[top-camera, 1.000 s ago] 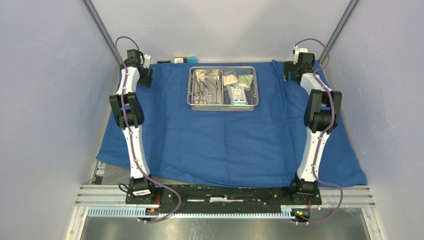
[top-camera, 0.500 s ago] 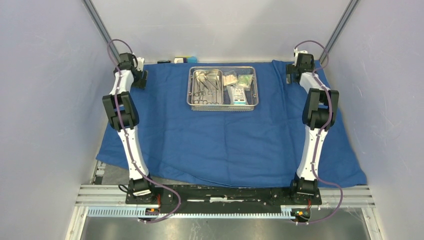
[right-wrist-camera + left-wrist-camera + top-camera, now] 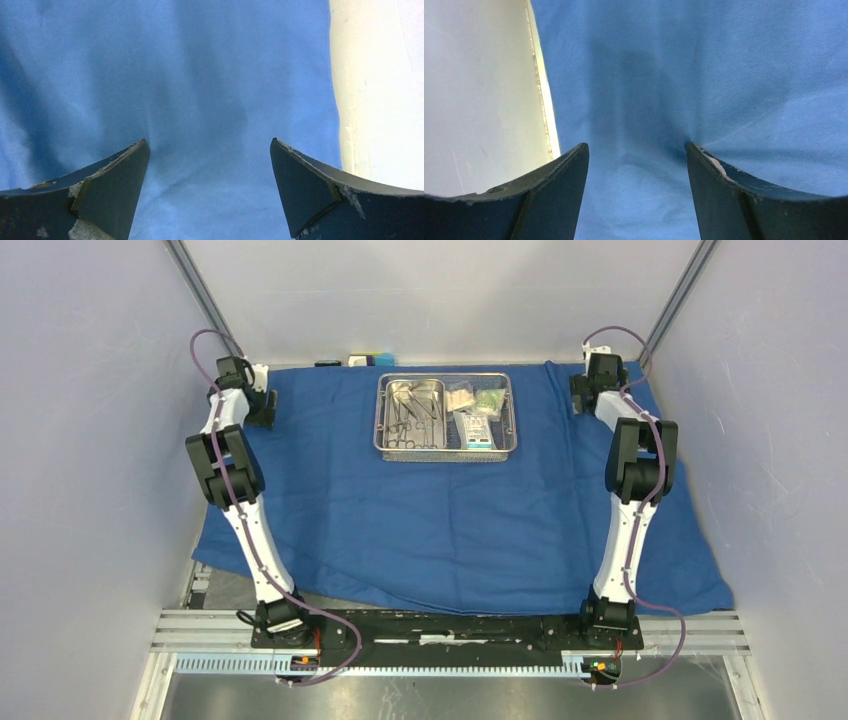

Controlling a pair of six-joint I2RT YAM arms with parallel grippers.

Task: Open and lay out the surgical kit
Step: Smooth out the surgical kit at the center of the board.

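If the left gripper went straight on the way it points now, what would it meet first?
The blue cloth wrap, just inside its left edge. The left gripper points down at it, jaws open; its tips look very near the cloth, maybe touching, though depth is unclear.

The large blue cloth wrap [image 3: 450, 520] lies unfolded before me, spread almost flat over most of the table with only soft creases. On its far middle stands the rectangular steel mesh tray [image 3: 446, 454], level, one long side facing me. In the tray's left half a shallow steel inner pan [image 3: 436, 390] holds the slim metal scissor-like instruments [image 3: 408, 422] lying close together. The three small clear packets [image 3: 475, 428] fill the right half, two side by side at the far end and one nearer me.
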